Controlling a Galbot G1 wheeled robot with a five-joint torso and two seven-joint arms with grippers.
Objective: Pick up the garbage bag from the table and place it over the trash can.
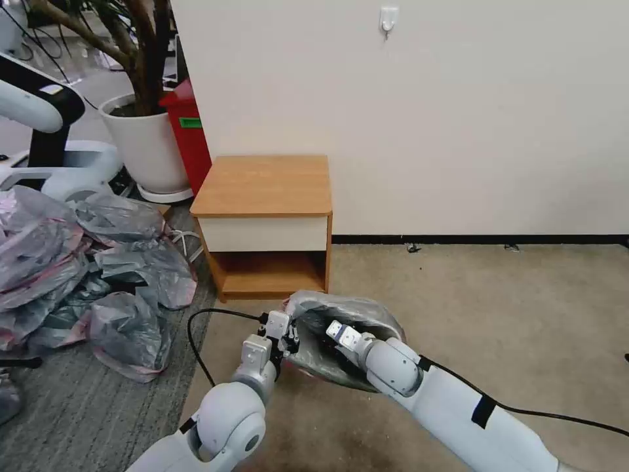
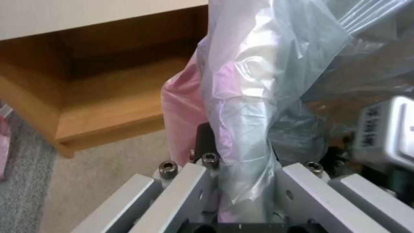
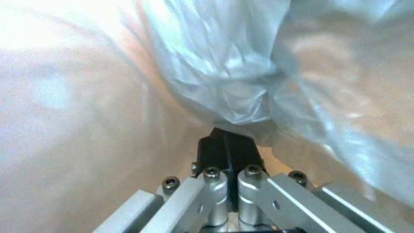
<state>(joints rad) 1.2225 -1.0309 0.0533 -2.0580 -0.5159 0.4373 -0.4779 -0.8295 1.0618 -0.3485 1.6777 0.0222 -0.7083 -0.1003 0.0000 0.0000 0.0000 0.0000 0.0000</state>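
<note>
Plastic is the whole story right now: the garbage bag is held up off the carpet by the left gripper, just in front of the table, whose top is bare. No trash can can be made out; if it sits under the bag, it's covered.

The left gripper is clamped on a twisted rope of film. In the left wrist view the garbage bag runs straight down between the closed fingers, with the pink rim band bunched against the near finger. The right gripper is tucked inside the bag's mouth, and its wrist view shows the black fingertips pressed together with nothing pinched between them, the bag draped over and past them.

What could go wrong, as a guess:
- The right hand pinches nothing. If the film is tugged sideways, it could slide off the closed tips.
- The left side is gripped as a wad, not a rim edge, so the mouth may not be spread wide enough to go over a rim.
- Thin film clamped at one point could be torn if the grippers are pulled apart hard.
- The table's shelf edge is just beyond the left fingers, so a snag is possible.
</note>
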